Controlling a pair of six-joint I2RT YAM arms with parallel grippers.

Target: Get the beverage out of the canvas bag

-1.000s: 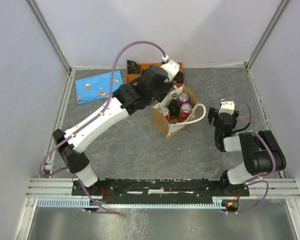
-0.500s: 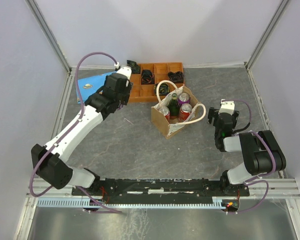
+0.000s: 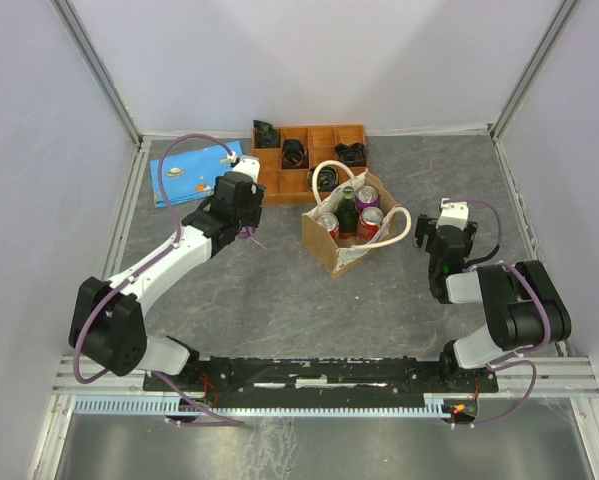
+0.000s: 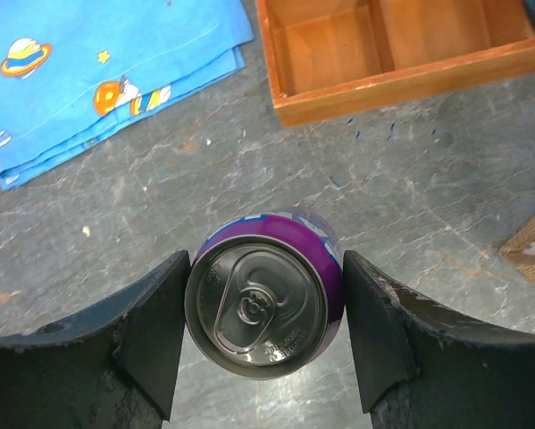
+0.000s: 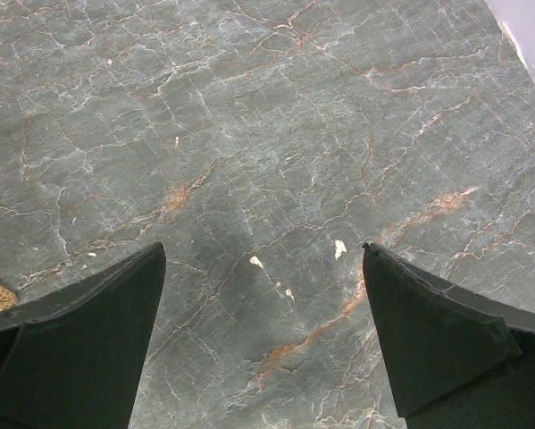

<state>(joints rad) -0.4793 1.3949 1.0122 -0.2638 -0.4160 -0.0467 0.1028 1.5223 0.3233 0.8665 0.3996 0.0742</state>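
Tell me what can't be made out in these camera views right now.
Left wrist: the label of the purple can, hidden by its own top and the left fingers.
Top external: labels on the drinks inside the canvas bag, and the dark items in the orange tray, too small.
Right wrist: the canvas bag, cut off at the left edge.

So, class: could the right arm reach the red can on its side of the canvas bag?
Probably yes. The right gripper is open and empty over bare table beside the canvas bag, whose top is open. The red can stands on that side. The rope handle looping there might snag.
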